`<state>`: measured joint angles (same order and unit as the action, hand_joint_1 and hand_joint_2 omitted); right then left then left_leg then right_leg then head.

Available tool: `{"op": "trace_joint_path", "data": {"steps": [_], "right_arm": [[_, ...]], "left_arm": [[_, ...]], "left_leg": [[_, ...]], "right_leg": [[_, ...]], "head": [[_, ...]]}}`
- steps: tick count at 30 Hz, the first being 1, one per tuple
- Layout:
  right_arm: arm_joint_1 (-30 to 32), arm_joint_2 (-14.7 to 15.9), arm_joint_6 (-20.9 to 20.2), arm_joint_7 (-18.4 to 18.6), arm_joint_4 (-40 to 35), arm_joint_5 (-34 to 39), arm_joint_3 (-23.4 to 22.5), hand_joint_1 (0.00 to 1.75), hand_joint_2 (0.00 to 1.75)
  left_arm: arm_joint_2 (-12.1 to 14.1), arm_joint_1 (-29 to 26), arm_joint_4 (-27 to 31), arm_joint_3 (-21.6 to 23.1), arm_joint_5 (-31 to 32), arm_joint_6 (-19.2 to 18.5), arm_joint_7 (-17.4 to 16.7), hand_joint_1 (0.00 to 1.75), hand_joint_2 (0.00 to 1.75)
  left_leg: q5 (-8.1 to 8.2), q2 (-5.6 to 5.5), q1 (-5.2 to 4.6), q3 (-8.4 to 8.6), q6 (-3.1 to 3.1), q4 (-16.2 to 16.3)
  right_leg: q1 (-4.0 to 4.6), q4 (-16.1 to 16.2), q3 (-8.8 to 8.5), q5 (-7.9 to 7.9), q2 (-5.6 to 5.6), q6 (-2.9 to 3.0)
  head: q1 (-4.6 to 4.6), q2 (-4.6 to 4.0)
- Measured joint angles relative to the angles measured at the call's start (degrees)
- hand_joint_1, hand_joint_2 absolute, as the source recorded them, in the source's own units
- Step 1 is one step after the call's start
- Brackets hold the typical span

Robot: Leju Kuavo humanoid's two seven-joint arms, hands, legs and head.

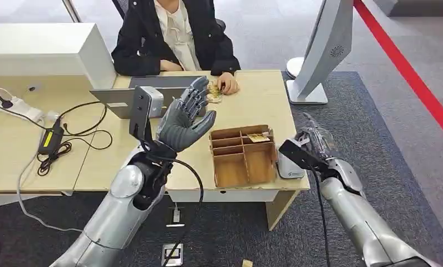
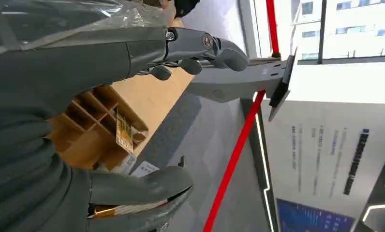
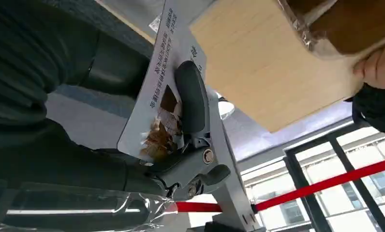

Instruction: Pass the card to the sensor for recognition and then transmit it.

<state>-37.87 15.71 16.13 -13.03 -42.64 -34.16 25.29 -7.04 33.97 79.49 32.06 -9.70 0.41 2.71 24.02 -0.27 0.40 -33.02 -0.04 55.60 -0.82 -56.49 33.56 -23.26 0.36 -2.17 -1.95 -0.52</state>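
My right hand (image 1: 314, 140) hangs just off the desk's front right corner, beside the small white sensor (image 1: 290, 167). In the right wrist view a white card (image 3: 154, 104) with printed text and a brown picture is pinched in that hand, one dark finger (image 3: 193, 96) lying across it. My left hand (image 1: 183, 119) is raised over the desk, palm up and fingers spread, holding nothing; the left wrist view has its thumb (image 2: 142, 186) and fingers (image 2: 200, 46) wide apart. A wooden divided box (image 1: 230, 169) stands between the hands with another card (image 1: 258, 137) in a far compartment.
A person in a dark jacket sits across the desk, one hand (image 1: 226, 84) resting on small cards. A laptop (image 1: 124, 100), a power strip and cables (image 1: 52, 142) lie at the left. A grey monitor stand (image 1: 319, 61) rises at the right, a red barrier belt (image 1: 414, 78) beyond.
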Motion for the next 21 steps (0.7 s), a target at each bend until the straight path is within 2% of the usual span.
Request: {"op": "trace_joint_path", "data": {"steps": [7,21], "right_arm": [[3.1,-1.4,-2.5,1.1,-1.6,-2.5,0.6,1.75,1.75],[4.5,-2.8,-3.0,1.3,-1.5,-3.8,1.4,1.75,1.75]], "left_arm": [[-0.1,0.2,0.0,0.1,-0.6,-0.9,-0.1,0.00,1.75],[-0.6,0.9,0.0,0.2,-1.0,-1.3,-0.9,0.00,1.75]], "left_leg": [[0.00,0.00,0.00,0.00,0.00,0.0],[0.00,0.00,0.00,0.00,0.00,0.0]], "right_leg": [[0.00,0.0,0.00,0.00,0.00,0.00],[0.00,0.0,0.00,0.00,0.00,0.00]], "head": [[0.00,0.00],[0.00,0.00]]}}
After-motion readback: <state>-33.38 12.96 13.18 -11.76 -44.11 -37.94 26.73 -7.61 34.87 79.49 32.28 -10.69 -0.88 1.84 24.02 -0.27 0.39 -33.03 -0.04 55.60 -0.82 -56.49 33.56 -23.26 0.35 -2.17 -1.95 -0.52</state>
